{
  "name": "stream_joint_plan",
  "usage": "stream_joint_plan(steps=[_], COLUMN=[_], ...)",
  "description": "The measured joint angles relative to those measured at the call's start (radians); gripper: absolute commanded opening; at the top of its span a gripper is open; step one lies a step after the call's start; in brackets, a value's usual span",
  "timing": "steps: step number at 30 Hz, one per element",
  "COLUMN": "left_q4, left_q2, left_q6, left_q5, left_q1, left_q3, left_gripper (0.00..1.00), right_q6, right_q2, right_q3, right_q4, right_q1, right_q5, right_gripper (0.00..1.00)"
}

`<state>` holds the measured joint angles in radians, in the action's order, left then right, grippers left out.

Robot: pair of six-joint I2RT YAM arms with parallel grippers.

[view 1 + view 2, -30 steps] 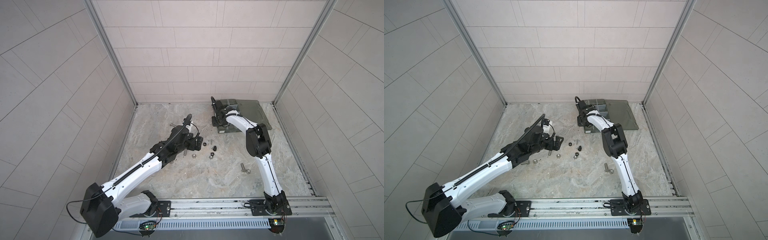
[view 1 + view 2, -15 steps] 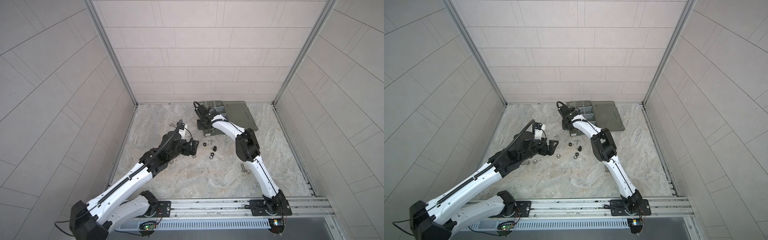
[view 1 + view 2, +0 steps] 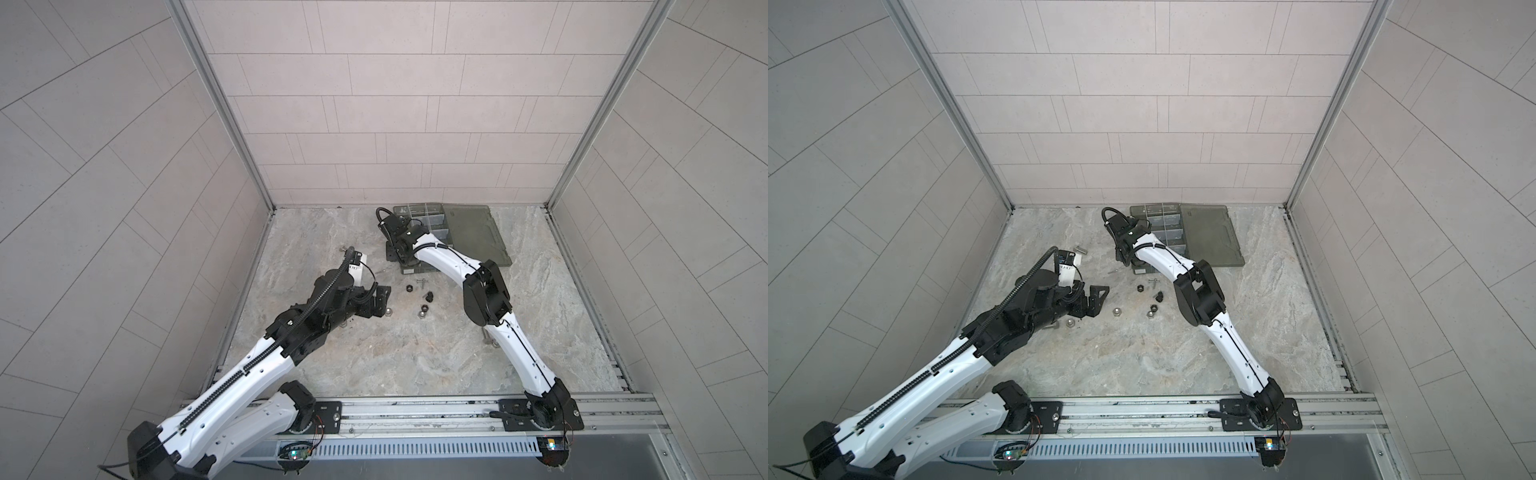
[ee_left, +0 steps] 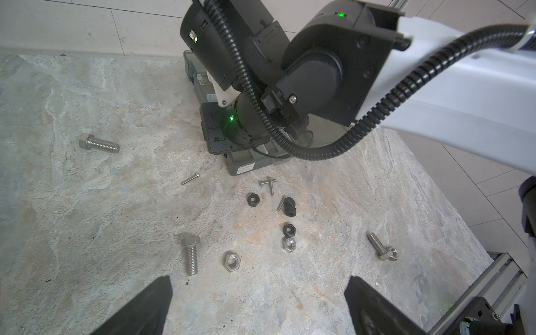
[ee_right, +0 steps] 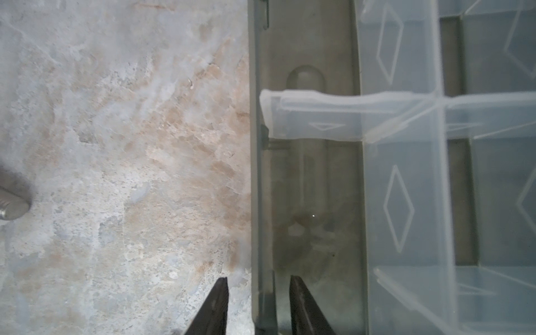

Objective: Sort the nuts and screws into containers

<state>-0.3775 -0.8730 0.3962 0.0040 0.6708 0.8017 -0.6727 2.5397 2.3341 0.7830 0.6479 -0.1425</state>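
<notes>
The smoky organizer box (image 3: 432, 218) lies open at the back, with its lid (image 3: 473, 237) flat beside its containers (image 5: 406, 203). My right gripper (image 5: 258, 278) is open and straddles the box's outer wall (image 5: 255, 174), with a gap on each side. In both top views my left gripper (image 3: 380, 299) (image 3: 1098, 297) is open well above the table. Ahead of it lie thick screws (image 4: 190, 255) (image 4: 99, 145), thin screws (image 4: 268, 184), black nuts (image 4: 253, 199) (image 4: 289, 229) and silver nuts (image 4: 232, 261) (image 4: 289, 244).
Another screw (image 4: 377, 245) lies touching a nut near the right arm's forearm (image 3: 486, 299). A thin screw (image 4: 190, 178) lies close to the box corner. A thick screw's end (image 5: 11, 200) shows on the marble beside the box. Tiled walls close three sides, and a metal rail (image 3: 415, 409) runs along the front.
The right gripper dragged the organizer box to the left, and its jaws have now parted from the box wall. The left arm drew back toward the front left, still open.
</notes>
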Motion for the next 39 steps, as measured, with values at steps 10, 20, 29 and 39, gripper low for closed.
stream_joint_plan(steps=[10,20,29,39], left_q4=[0.01,0.084,0.14,0.163], left_q2=[-0.05,-0.189,-0.425,-0.452], left_q6=[0.003,0.023,0.021,0.01], left_q5=[-0.004,0.015,0.017,0.017], left_q1=[0.0,0.043,0.22,0.31], left_q3=[-0.008,-0.018,0.084,0.123], left_gripper=[1.0,1.0,0.99,0.99], right_q6=[0.148,0.169,0.09,0.058], right_q2=[-0.277,-0.848,-0.965,-1.073], right_q3=[-0.249,-0.945,-1.39,-1.467], right_q4=[0.034,-0.051,-0.077,-0.088], right_q1=[-0.003,-0.109,-0.209,-0.208], right_q5=[-0.035,-0.074,0.006,0.046], right_gripper=[0.42,0.42,0.38,0.34])
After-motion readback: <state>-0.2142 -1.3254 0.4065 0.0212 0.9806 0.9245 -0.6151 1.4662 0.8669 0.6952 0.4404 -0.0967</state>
